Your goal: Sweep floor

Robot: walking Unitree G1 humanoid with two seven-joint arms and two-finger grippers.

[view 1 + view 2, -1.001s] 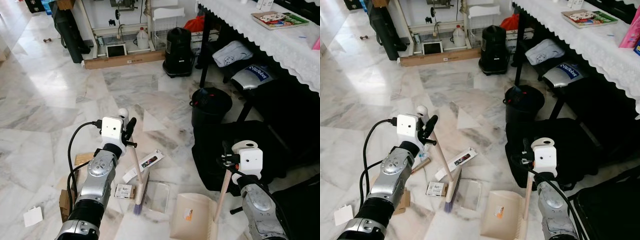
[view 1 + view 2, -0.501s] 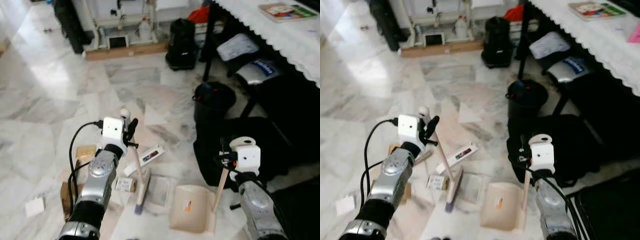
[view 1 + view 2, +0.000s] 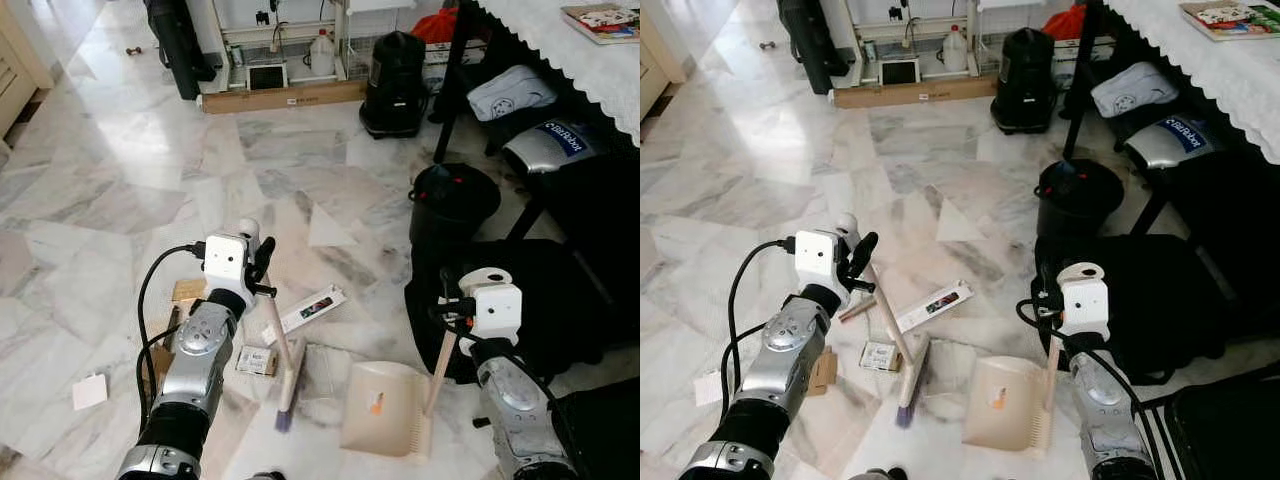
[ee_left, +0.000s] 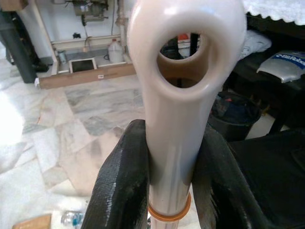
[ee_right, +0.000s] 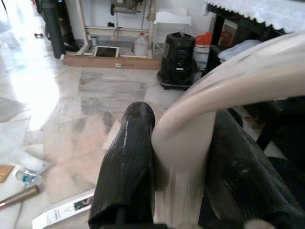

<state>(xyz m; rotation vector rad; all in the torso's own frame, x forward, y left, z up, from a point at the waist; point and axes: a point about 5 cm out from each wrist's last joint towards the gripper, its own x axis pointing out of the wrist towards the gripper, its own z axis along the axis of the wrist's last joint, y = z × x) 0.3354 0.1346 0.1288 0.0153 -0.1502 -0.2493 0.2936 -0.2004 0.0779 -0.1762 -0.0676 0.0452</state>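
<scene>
The left gripper [image 3: 262,262] is clamped on the upper end of the broom [image 3: 283,352] handle, its fingers [image 4: 119,191] pressed to either side of the pale shaft just below the hanging loop. The broom leans down and away from it, and the brush head rests on the marble floor [image 3: 120,190] amid the litter. The right gripper [image 3: 447,320] is closed around the top of the dustpan [image 3: 385,408] handle, holding the pan upright with its mouth on the floor just right of the brush head. Compared with a second ago, both grips are unchanged and broom and pan keep the same spacing; the whole view has shifted, taking in more floor to the left, so the camera has moved rather than the objects. A flat white box [image 3: 303,312], a small printed carton [image 3: 257,360] and a clear plastic wrapper [image 3: 322,368] lie close about the brush; a brown cardboard piece [image 3: 187,290] and a white paper scrap [image 3: 89,391] lie further left, the scrap well apart from the brush. A black bin [image 3: 452,205] stands beyond the pan. In my judgement the sweep is at an early stage: none of the debris is seen in the pan, and the next stroke must draw the nearby pieces rightward toward its mouth.
</scene>
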